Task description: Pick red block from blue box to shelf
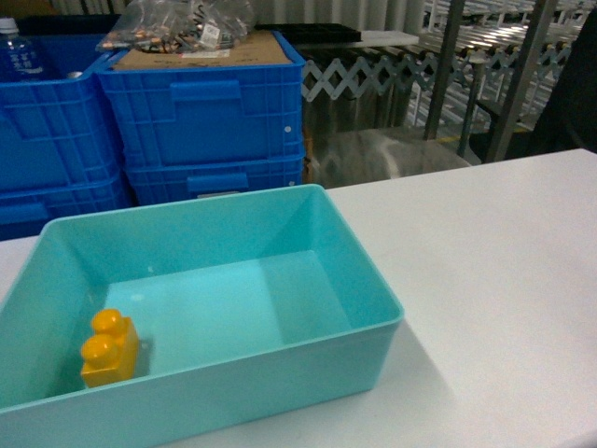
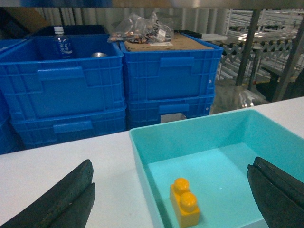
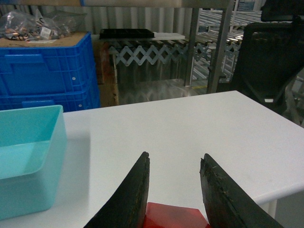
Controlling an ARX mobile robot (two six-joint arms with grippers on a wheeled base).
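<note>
Left end effector point(image 2: 171, 199) hangs wide open over the blue box point(image 2: 142, 156), which holds only a yellow-orange brick point(image 2: 185, 207). Red block point(image 3: 173, 216) sits between the right end effector point(image 3: 173, 190) fingers, low at the tips; grip looks held, contact not fully visible. Shelf point(image 3: 216, 47) lies ahead past the bench point(image 3: 190, 128): right arm's move.

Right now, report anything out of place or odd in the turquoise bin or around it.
The blue box holds only a yellow-orange brick, upright against its left wall. The red block is out of the box, low between the right hand's fingers. Nothing looks spilled or damaged.
</note>
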